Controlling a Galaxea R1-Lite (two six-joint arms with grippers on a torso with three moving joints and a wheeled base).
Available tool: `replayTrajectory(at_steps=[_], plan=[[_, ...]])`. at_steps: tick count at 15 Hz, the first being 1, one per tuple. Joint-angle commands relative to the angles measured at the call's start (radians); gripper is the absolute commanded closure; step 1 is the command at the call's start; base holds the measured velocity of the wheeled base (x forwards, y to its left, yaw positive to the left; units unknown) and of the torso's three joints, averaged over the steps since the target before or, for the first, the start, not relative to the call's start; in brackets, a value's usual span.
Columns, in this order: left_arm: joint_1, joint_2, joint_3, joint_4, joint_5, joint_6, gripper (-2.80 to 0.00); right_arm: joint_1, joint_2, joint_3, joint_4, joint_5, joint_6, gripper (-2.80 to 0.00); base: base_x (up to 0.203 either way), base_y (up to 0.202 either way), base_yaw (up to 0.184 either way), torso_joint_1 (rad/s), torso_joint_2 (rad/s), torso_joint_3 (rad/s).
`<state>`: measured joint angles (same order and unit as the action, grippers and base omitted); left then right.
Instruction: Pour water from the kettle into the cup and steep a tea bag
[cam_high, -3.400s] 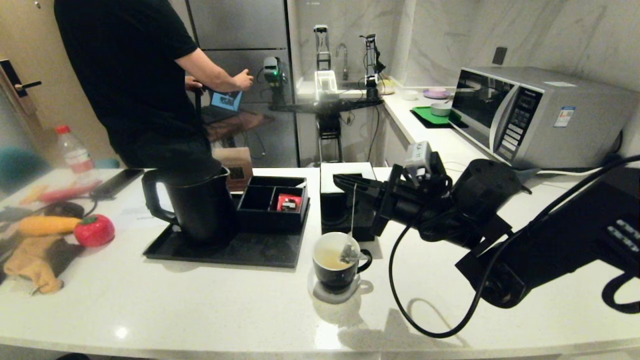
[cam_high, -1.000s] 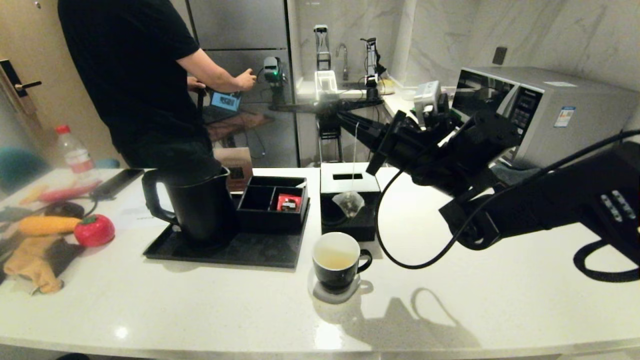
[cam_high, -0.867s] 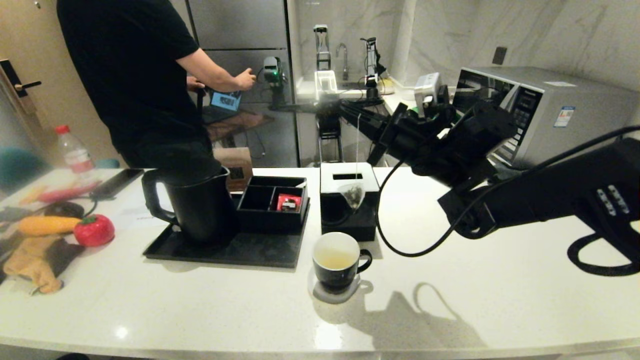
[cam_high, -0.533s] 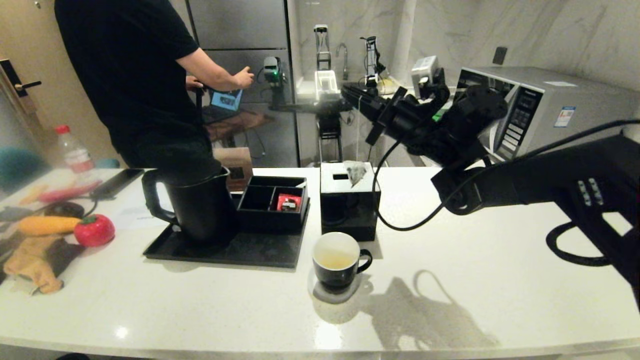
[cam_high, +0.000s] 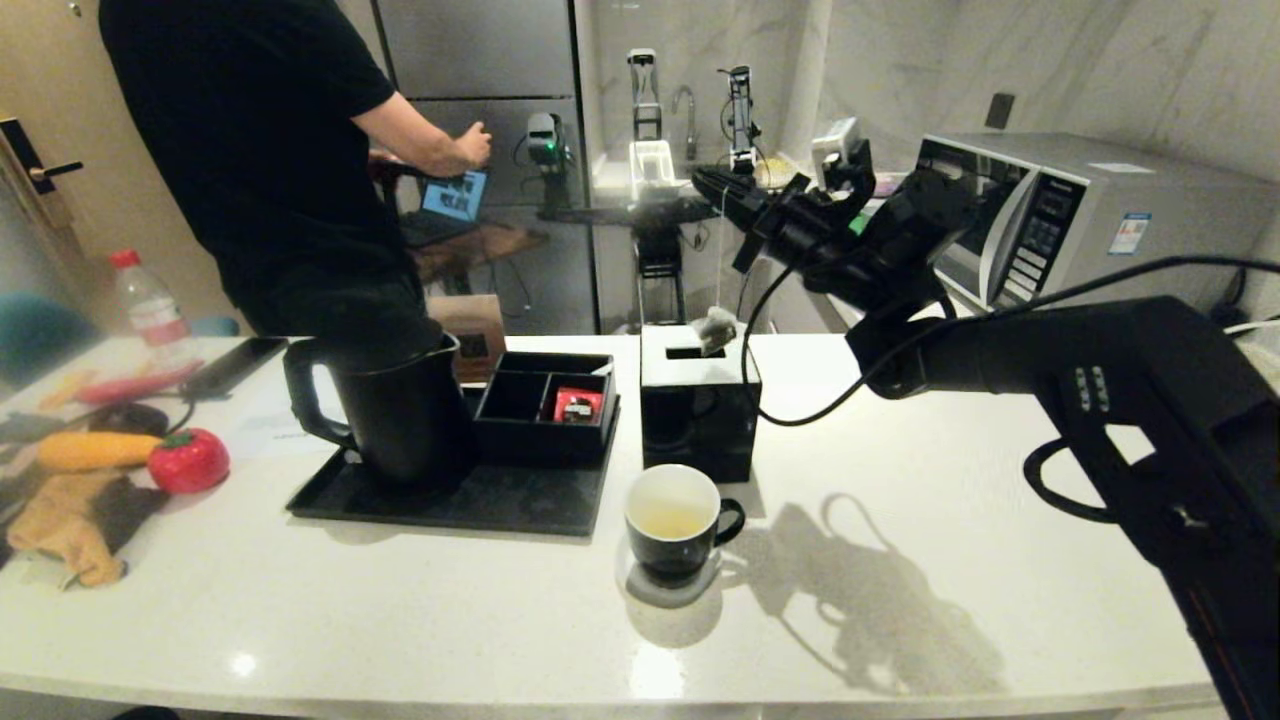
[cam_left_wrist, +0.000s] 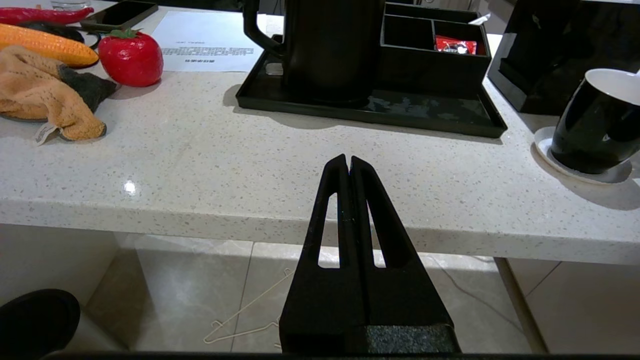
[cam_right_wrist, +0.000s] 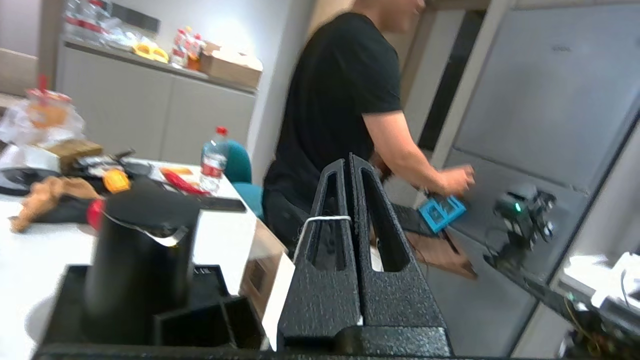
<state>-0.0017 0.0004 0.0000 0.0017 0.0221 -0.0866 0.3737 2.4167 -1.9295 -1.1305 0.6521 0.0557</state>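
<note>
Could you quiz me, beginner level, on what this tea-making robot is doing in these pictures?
1. True or false: the tea bag is sitting inside the cup.
2. Which gripper holds the tea bag's string? A) left gripper B) right gripper C) neither
3. Fill in: the kettle stands on a black ____.

Key
1. False. It hangs on its string above the tissue box, behind the cup.
2. B. The right gripper is shut on the string, raised over the counter; the left gripper is shut on nothing, held well above the counter's height, near its front edge.
3. tray.
</note>
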Motion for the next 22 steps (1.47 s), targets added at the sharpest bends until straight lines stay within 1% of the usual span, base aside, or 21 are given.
replayTrajectory(at_steps=[1, 5, 9, 19, 22], plan=[[0.0, 0.0, 0.0, 0.0, 0.001, -0.001, 0.0, -0.018, 0.044, -0.017, -0.014, 0.0, 0.019, 0.0, 0.0, 0.0, 0.0, 0.0, 0.0, 0.0], [0.0, 0.0, 0.0, 0.0, 0.001, -0.001, 0.0, -0.039, 0.056, -0.018, -0.018, 0.0, 0.03, 0.0, 0.0, 0.0, 0.0, 0.0, 0.0, 0.0], [0.0, 0.0, 0.0, 0.0, 0.001, -0.001, 0.0, -0.04, 0.062, -0.02, -0.018, 0.001, 0.032, 0.0, 0.0, 0.0, 0.0, 0.0, 0.0, 0.0], [0.0, 0.0, 0.0, 0.0, 0.001, -0.001, 0.0, 0.013, 0.081, -0.019, -0.022, 0.006, 0.03, 0.0, 0.0, 0.0, 0.0, 0.0, 0.0, 0.0], [0.0, 0.0, 0.0, 0.0, 0.001, -0.001, 0.0, 0.018, 0.099, -0.02, -0.022, 0.004, 0.03, 0.0, 0.0, 0.0, 0.0, 0.0, 0.0, 0.0]])
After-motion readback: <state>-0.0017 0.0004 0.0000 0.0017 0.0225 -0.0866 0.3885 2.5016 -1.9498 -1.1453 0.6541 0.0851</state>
